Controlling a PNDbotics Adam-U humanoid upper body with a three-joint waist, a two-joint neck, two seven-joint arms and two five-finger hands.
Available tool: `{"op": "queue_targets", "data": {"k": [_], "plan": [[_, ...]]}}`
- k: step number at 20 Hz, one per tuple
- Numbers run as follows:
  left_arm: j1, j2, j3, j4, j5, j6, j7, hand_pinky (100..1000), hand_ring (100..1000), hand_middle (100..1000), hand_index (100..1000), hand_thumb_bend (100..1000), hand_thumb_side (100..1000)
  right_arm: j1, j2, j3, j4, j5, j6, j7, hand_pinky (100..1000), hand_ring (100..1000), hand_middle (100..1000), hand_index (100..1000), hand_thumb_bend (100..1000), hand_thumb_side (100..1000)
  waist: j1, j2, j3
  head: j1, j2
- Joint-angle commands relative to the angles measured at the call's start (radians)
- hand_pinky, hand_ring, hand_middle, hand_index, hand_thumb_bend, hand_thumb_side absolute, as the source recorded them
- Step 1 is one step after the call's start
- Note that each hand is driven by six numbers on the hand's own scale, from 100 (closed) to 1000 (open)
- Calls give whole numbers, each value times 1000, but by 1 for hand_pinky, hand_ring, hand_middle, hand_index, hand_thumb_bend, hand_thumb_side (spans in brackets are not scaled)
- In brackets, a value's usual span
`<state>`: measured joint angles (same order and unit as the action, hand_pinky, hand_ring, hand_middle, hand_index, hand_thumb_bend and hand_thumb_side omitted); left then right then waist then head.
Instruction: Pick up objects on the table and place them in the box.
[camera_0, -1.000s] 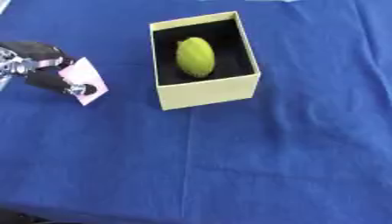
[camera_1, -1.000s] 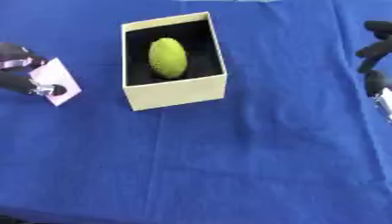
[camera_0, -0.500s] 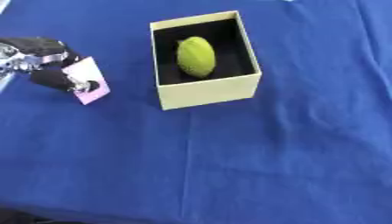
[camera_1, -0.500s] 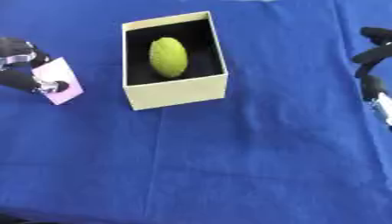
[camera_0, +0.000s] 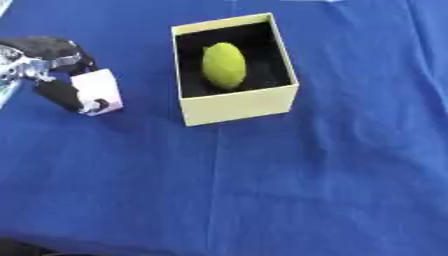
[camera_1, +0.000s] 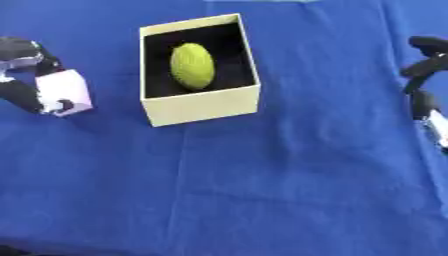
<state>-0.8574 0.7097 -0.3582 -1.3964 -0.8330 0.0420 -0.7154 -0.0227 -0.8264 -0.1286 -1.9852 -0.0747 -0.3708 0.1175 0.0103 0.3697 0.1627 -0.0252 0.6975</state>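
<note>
- A table covered with a blue cloth (camera_0: 289, 175) fills the view, seen from above.
- A pale yellow cardboard box (camera_0: 238, 106) stands open toward the far side of the table, a little left of the middle. Its inside is black.
- A yellow-green, egg-shaped fruit (camera_0: 224, 65), perhaps a lemon, lies inside the box, roughly in the middle of its floor, with its long side running front to back.
- The robot's left hand (camera_0: 54, 67) shows near the table's left edge, to the left of the box and apart from it. Its black fingers and thumb are curled around a small pale pink block (camera_0: 98, 90), pinching it between them.
- The pink block is outside the box, near its left wall, still in the hand's grasp. Whether it touches the cloth cannot be told.
- The robot's right hand (camera_1: 423, 75) shows at the table's right edge in the right eye view, well apart from the box. Its dark fingers are bent and hold nothing.
</note>
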Motion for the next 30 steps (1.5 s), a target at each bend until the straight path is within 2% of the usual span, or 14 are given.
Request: {"op": "queue_targets", "data": {"k": [1,6,11,15,20,22,30], "plan": [[-13,26,26,-47,26,24,5,784,618,458,720,201,184,1,-15,-11,-15,5,-1,4,999,979,502,720,100,470,1,-19,0,0,-7],[-38,22,48,-124,75,58,8,780,607,449,719,100,178,6,-14,-17,-15,3,-7,-4,998,978,501,719,100,470,2,-22,1,-2,-8],[-117,-14,69,-210,125,67,0,776,590,431,715,100,179,15,-18,-22,-15,-1,-13,-11,997,977,501,718,100,470,4,-31,4,-9,-4],[-200,-79,72,-235,183,81,-17,770,580,422,716,100,211,17,-20,-24,-15,-8,-14,-13,997,976,501,718,100,470,6,-38,3,-22,2],[-295,-208,62,-208,218,89,-34,765,572,413,715,100,278,8,-23,-24,-15,-23,-23,-14,996,976,501,718,100,470,3,-41,-2,-48,9],[-319,-258,56,-184,211,87,-35,764,572,413,716,100,278,4,-22,-22,-15,-28,-26,-10,995,975,500,718,100,470,1,-40,-8,-55,8],[-334,-389,39,-24,112,51,-15,763,583,427,732,100,272,-13,-8,-18,-15,-38,-32,5,998,974,493,716,100,470,-1,-25,-41,-47,-5]]}}
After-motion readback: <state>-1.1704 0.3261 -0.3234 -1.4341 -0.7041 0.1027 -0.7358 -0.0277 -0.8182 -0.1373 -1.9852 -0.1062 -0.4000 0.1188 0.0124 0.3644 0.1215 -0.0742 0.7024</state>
